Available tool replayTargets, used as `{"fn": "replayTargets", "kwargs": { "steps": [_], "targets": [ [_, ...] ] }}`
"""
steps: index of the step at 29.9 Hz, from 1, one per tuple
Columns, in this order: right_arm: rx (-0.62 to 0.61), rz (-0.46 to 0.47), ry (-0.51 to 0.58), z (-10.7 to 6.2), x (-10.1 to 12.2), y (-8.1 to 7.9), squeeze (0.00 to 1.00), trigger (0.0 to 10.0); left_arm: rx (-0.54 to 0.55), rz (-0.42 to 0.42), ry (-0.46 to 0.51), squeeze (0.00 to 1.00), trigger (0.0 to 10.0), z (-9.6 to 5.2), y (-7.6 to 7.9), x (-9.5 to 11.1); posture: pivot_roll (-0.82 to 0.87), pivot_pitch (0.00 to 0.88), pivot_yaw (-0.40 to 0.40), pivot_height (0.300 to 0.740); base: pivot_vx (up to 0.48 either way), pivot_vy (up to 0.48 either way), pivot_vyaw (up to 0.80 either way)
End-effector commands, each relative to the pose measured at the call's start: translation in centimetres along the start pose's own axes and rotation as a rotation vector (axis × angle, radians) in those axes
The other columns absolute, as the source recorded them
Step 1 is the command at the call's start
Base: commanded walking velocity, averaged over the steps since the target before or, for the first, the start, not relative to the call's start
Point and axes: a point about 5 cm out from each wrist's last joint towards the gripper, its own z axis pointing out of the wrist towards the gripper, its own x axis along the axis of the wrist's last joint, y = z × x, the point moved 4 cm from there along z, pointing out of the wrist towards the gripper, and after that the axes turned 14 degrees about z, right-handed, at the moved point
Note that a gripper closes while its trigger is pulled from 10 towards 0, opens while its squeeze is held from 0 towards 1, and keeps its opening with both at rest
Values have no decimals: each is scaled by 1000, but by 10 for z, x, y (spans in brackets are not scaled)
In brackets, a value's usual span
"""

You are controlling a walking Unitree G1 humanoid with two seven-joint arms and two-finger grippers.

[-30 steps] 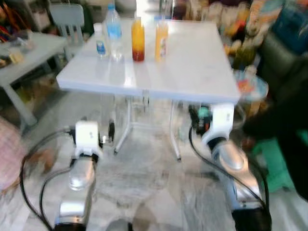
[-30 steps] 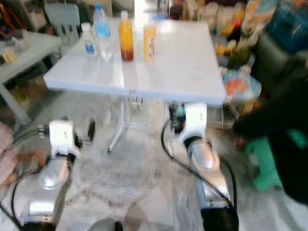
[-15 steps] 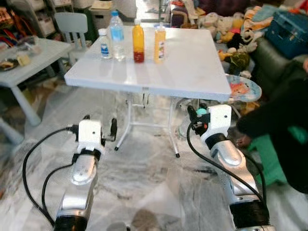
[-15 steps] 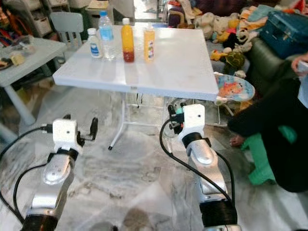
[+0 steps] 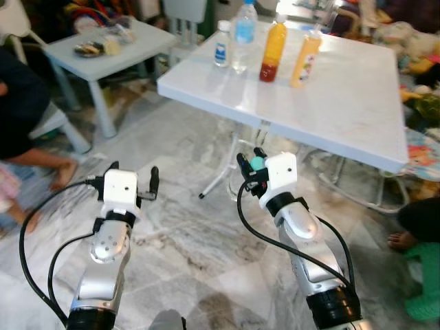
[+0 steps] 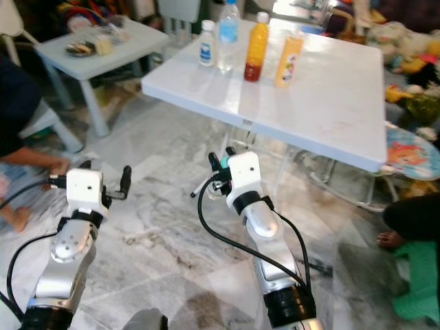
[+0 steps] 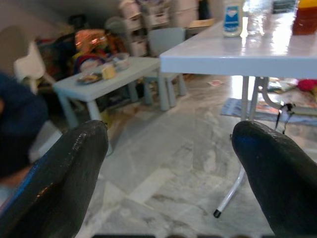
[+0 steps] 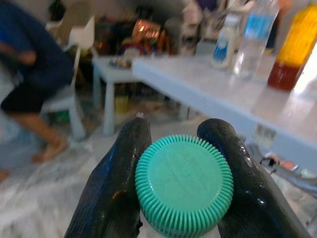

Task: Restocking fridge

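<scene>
Right tool (image 8: 184, 163) is clamping a green-capped bottle (image 8: 184, 184) above the floor, just short of the white desk (image 5: 344, 103). Left tool (image 7: 173, 163) is hanging open and empty beside it. Four bottles (image 5: 273, 41) are standing upright on the desk.

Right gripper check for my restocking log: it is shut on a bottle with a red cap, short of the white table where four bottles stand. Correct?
Not quite: the cap is green, as the right wrist view shows. The rest holds: the right gripper is shut on that bottle, short of the white table with its four bottles.
</scene>
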Motion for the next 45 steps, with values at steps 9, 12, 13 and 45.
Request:
{"fn": "replayTargets", "kwargs": {
  "steps": [9, 12, 13, 45],
  "targets": [
    [-67, -20, 19, 0, 2, 24, 0, 10000, -19, 9, -2, 0, 10000, -2, -4, -11, 66, 1, -57, 740, 0, 0, 800],
    [-63, -28, 31, 1, 5, 24, 0, 10000, -8, 10, 1, 0, 10000, 0, -11, -10, 63, 2, -50, 740, 0, 0, 800],
    [-60, -30, 32, 1, 5, 24, 0, 10000, -4, 9, -3, 0, 10000, 0, -12, -11, 65, 1, -50, 740, 0, 0, 800],
    [-24, -43, 57, 5, 7, 19, 0, 10000, 25, 26, -17, 0, 10000, -2, -15, -14, 71, 0, -44, 740, 0, -76, 800]
  ]
}}
